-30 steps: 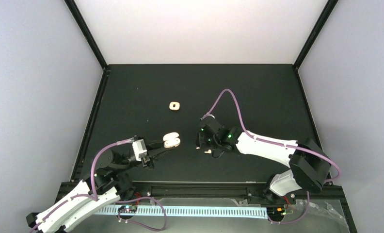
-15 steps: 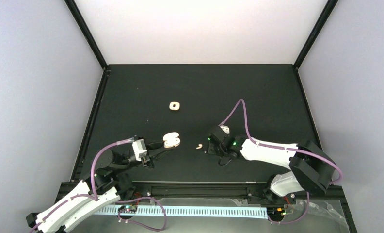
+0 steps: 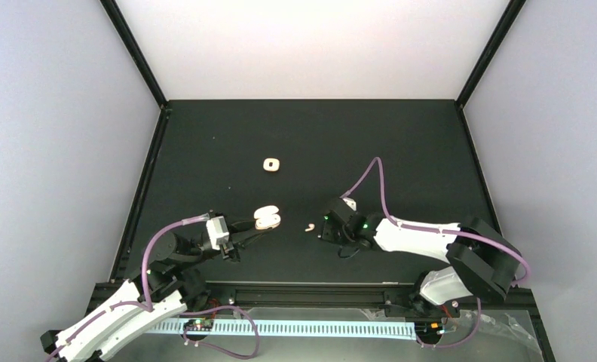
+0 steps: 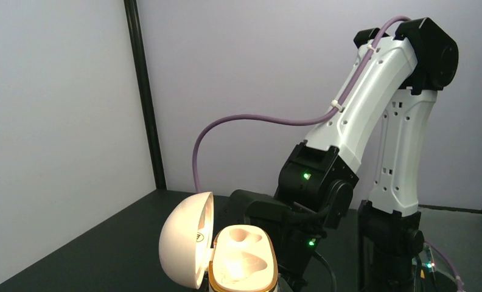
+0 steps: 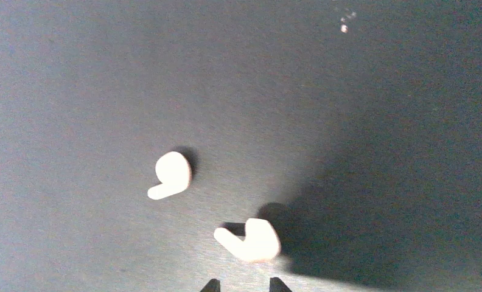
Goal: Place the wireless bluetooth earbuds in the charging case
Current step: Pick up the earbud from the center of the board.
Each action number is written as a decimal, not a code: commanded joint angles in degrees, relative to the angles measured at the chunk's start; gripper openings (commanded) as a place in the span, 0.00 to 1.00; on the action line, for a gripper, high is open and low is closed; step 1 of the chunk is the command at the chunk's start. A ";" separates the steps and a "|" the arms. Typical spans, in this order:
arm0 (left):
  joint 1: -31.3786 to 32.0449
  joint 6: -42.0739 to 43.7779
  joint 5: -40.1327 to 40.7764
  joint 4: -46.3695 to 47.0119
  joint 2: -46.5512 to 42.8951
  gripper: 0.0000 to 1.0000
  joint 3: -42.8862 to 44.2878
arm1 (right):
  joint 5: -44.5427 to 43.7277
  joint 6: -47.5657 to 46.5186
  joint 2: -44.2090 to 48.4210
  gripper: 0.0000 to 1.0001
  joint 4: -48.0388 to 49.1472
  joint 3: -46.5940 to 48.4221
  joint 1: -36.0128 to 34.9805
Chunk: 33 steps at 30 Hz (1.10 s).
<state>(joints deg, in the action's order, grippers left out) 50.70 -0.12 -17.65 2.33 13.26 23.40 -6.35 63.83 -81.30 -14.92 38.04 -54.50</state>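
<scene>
An open cream charging case (image 4: 243, 264) fills the bottom of the left wrist view, lid (image 4: 184, 243) swung left and both sockets empty. My left gripper (image 3: 254, 232) is shut on the case (image 3: 267, 219) and holds it just above the table. Two white earbuds lie on the black mat in the right wrist view, one farther off (image 5: 173, 173) and one (image 5: 254, 241) just ahead of my right gripper (image 5: 244, 285). Its fingertips stand apart with nothing between them. From above, one earbud (image 3: 309, 227) shows just left of the right gripper (image 3: 323, 228).
A cream rounded-square piece with a dark centre lies farther back on the mat. Black frame posts (image 3: 133, 53) and grey walls bound the table. The right arm (image 4: 372, 97) stands close behind the held case in the left wrist view.
The right gripper has drawn back to the right and come low over the mat, uncovering an earbud at its tip, and its jaws have narrowed. The left arm and case have not moved.
</scene>
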 commanded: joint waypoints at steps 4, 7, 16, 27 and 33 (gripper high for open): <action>0.10 -0.87 -0.90 0.26 0.94 0.02 1.34 | -0.57 2.01 1.72 0.11 2.08 -5.37 0.43; 0.10 -0.85 -0.90 0.25 1.22 0.02 1.38 | -0.73 1.75 1.10 0.08 3.03 -5.91 0.37; 0.10 -0.85 -0.90 -0.11 1.75 0.02 1.39 | -0.79 -2.36 -2.12 0.06 3.72 -2.24 2.48; 0.10 -0.26 -0.74 -0.22 2.02 0.02 1.56 | 0.90 -7.85 -5.07 0.06 4.15 1.30 5.42; 0.10 -0.31 -0.72 -0.60 1.95 0.02 1.56 | 0.33 -9.06 -4.93 0.06 1.50 2.49 5.60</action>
<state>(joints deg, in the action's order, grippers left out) 50.70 -0.25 -18.11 2.20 14.66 23.40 -5.13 56.42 -86.54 -11.79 39.11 -49.41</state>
